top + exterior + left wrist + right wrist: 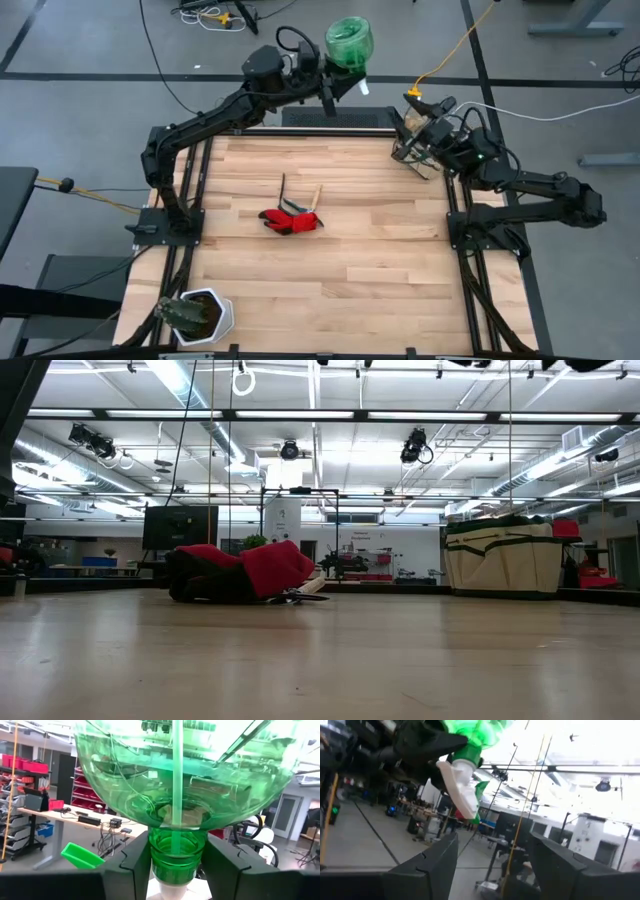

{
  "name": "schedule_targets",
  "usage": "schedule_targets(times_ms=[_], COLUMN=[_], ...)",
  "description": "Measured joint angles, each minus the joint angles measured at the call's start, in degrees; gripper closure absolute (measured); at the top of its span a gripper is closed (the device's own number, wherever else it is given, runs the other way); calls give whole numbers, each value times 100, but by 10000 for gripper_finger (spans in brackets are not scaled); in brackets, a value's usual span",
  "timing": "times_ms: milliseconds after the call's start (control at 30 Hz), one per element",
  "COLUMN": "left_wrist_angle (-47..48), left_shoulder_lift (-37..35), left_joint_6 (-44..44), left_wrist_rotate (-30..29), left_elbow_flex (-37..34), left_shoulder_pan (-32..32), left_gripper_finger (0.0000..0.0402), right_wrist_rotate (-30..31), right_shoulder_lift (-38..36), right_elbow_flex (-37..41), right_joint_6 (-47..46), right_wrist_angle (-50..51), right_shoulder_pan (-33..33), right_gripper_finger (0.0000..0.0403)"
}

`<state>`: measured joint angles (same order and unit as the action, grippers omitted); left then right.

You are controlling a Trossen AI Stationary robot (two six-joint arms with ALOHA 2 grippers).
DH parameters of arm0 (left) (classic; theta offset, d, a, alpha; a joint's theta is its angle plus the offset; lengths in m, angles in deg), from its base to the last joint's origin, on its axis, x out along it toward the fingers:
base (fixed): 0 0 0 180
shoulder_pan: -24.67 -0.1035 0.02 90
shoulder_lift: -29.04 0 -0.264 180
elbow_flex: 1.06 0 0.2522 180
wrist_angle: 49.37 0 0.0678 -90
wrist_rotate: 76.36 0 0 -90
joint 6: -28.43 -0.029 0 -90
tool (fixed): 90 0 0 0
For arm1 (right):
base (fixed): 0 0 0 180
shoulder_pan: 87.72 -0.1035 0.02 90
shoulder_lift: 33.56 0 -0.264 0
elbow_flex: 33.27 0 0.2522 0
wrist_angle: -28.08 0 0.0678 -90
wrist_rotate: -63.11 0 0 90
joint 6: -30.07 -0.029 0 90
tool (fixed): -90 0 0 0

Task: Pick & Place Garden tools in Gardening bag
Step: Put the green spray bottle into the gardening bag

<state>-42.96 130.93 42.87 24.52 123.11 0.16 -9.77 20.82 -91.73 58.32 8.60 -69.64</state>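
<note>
My left gripper (176,857) is raised beyond the table's far edge and is shut on a translucent green watering vessel (348,42) with a white spray head (460,790). The beige gardening bag (505,558) with green trim stands on its base at the table's far right. My right gripper (492,865) hovers open by the bag (412,142), nothing showing between its fingers. Whether it touches the bag I cannot tell. A red glove (290,220) lies mid-table on top of slim wooden-handled tools (312,196). My left gripper pinches the vessel's ribbed green neck (176,847) between its two fingers, one on each side. The round body (180,775) stands above the fingers and the white spray head (172,887) below them. The vessel is lifted clear and tilted, its spray head lower than its body.
A white pot with a dark plant (195,315) stands at the table's near left corner. Bare wood (350,270) lies between the glove and the near edge. Cables (450,50) run over the floor behind the table.
</note>
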Motion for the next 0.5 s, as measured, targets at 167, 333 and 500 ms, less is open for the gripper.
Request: schedule_targets(times_ms=[167,333,500], left_wrist_angle=[-124,-259,-375], left_shoulder_lift=[0,0,0], left_joint_6=[44,108,145], left_wrist_rotate=[56,-2,-50], left_elbow_flex=[0,0,0], left_shoulder_pan=[-2,2,-2], left_gripper_finger=[247,247,247], right_wrist_rotate=[-12,-1,-3], right_shoulder_lift=[470,898,1306], right_elbow_flex=[-495,-808,-938], right_joint_6=[482,740,1127], right_wrist_angle=[6,-199,-809], right_shoulder_pan=[0,-29,-76], right_gripper_finger=[163,163,163])
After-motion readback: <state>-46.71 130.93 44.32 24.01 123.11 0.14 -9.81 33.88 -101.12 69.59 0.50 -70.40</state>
